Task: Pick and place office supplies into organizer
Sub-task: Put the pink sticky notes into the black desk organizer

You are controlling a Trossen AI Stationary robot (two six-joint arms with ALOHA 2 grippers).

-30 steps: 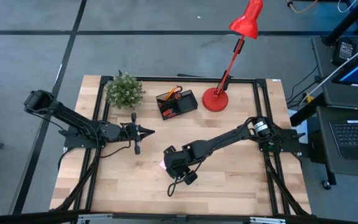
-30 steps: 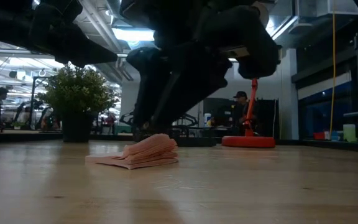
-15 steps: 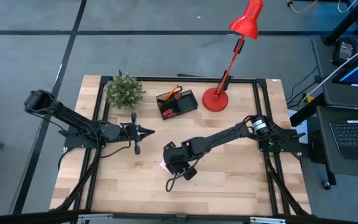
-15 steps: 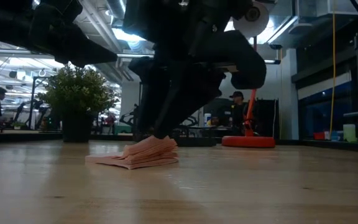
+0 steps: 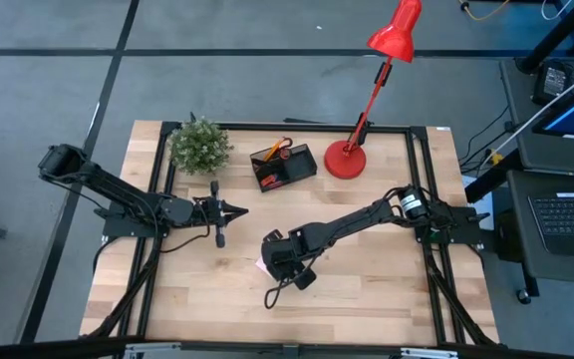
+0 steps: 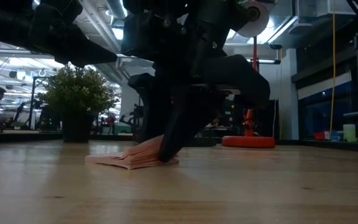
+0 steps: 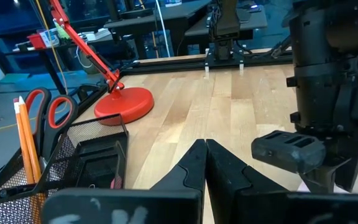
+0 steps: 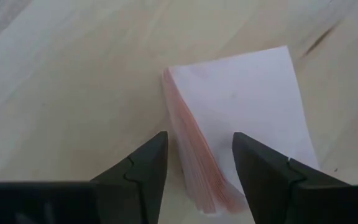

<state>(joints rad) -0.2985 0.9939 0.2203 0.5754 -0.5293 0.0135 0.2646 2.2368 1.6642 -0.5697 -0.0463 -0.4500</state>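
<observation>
Right pincer (image 8: pixel 197 165), fingers parted, straddling the note pad's (image 8: pixel 241 118) pink edge on the desk (image 5: pixel 367 289); a square, low closure seems best. Left pincer (image 7: pixel 204 163) closed, idle. Farther off, only the left wrist view shows scissors (image 7: pixel 48 109) inside the organizer (image 7: pixel 89 165).

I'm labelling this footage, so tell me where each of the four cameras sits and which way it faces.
High view: overhead, straight down on the table, both arms, the organizer.
Low view: table height, level across; the right gripper descends on the note pad.
Left wrist view: on the left arm, past its shut left gripper toward the red-handled scissors in the organizer.
Right wrist view: looks down between open jaws at the note pad.
Shared: the low and right wrist views both show the pad.
</observation>
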